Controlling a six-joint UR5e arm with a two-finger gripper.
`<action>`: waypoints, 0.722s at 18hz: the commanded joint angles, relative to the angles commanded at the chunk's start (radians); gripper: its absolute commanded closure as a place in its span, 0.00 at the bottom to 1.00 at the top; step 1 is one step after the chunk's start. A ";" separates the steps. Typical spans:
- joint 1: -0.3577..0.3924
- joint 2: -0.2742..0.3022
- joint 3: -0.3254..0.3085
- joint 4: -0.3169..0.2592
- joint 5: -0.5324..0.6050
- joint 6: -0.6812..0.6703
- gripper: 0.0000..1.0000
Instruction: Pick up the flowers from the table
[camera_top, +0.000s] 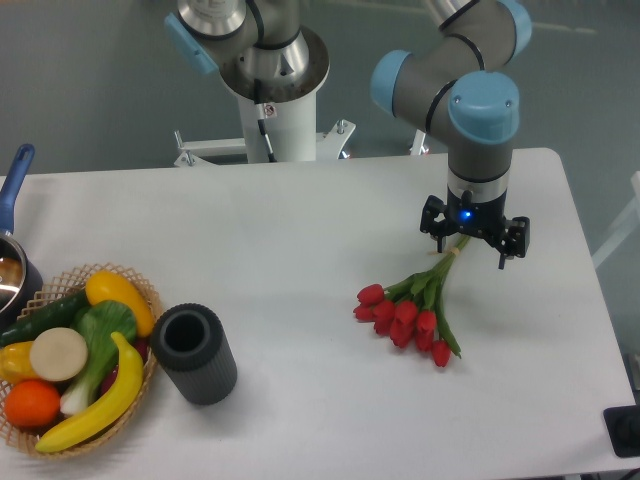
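The flowers (408, 312), a small bunch of red tulips with green stems, lie on the white table (300, 220) right of centre. The blooms point to the lower left and the stems run up and to the right. My gripper (472, 238) points down over the stem ends at the upper right of the bunch. Its two fingers stand apart, so it is open. The stem tips are hidden under the gripper. I cannot tell whether the fingers touch the table.
A wicker basket (140, 290) of fruit and vegetables sits at the front left. A black ribbed cylinder (195, 352) stands beside it. A pot with a blue handle (12, 190) is at the left edge. The arm's white base (272, 100) stands behind the table.
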 joint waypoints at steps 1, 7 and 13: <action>0.000 0.000 -0.002 0.000 0.000 0.000 0.00; -0.002 -0.002 -0.006 0.000 0.000 -0.002 0.00; -0.002 -0.008 -0.049 0.000 -0.003 -0.002 0.00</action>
